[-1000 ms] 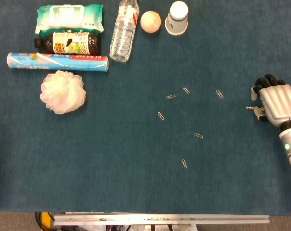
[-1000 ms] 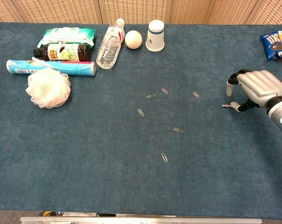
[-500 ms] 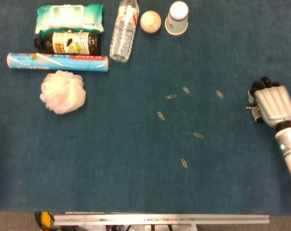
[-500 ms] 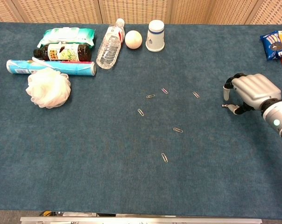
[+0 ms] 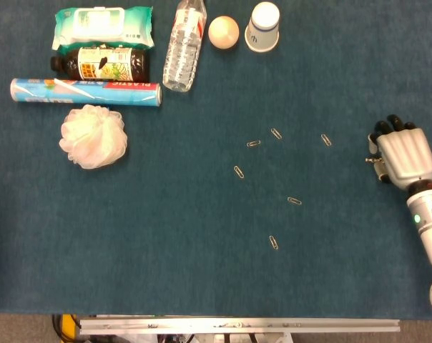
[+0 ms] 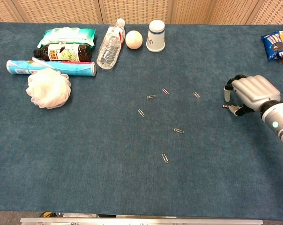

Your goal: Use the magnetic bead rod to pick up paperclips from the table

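Several paperclips lie loose on the blue cloth mid-table, among them one (image 5: pixel 253 143), one (image 5: pixel 325 140) nearest the hand, and one (image 5: pixel 273 242) at the front; in the chest view the same spread runs from one paperclip (image 6: pixel 151 96) to another (image 6: pixel 165 158). My right hand (image 5: pixel 405 156) (image 6: pixel 251 92) is low over the table at the right edge, fingers curled down. A small metal tip of the magnetic bead rod (image 5: pixel 371 161) (image 6: pixel 226 107) pokes out from under its thumb side. The hand hides the remainder of the rod, so the grip is unclear. A fingertip of my left hand just shows at the left edge of the head view.
Along the back left lie a wet-wipes pack (image 5: pixel 103 26), a dark bottle (image 5: pixel 101 63), a plastic-wrap roll (image 5: pixel 85 92), a white bath pouf (image 5: pixel 93 135), a water bottle (image 5: pixel 185 44), a ball (image 5: pixel 223 31) and a paper cup (image 5: pixel 263 27). Snack packs (image 6: pixel 276 46) sit at the far right.
My right hand has sunk lower over the rod. The rod's tip has stayed where it was, and the paperclips have not moved.
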